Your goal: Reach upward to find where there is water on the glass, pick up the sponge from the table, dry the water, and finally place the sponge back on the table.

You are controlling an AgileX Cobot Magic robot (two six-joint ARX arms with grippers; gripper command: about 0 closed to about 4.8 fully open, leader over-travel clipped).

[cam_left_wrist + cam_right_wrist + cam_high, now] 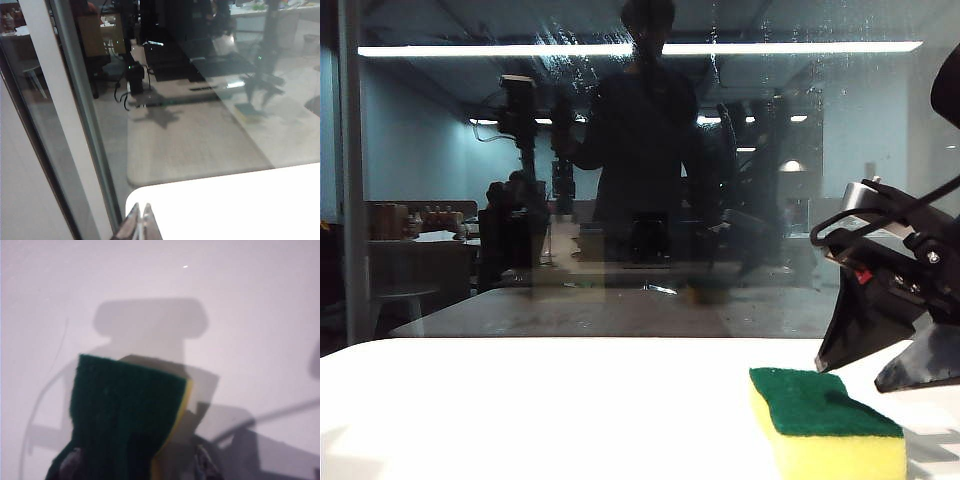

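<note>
Tabletop (520, 410): white, bare across its left and middle; its far edge runs straight along the foot of the glass (440, 200), and the left wrist view shows a rounded corner close to the grey frame bar (352, 170). Open room is widest on the left half; on the right, the arm crowds the near right corner.

Sponge (825, 425): lies flat on the tabletop at the near right, green scouring layer up, yellow foam below, one corner pointing toward the glass. Its near edge is cut off by the frame in the exterior view.

Right end effector (880, 365): low over the tabletop just right of the sponge, its two dark fingers spread apart, one tip near the sponge's far right corner. Whether a tip touches the foam cannot be told. In the right wrist view the sponge (125, 415) fills the near field, and the fingers are only dim shapes at the frame's edge.

Left end effector (140, 225): only its fingertips show, pressed together, over the tabletop's left corner by the frame bar. It is out of the exterior view.

Water (570, 60): whitish streaks and specks high on the glass, near the strip-light reflection; faint, its edges hard to trace against the dark mirrored figure.
</note>
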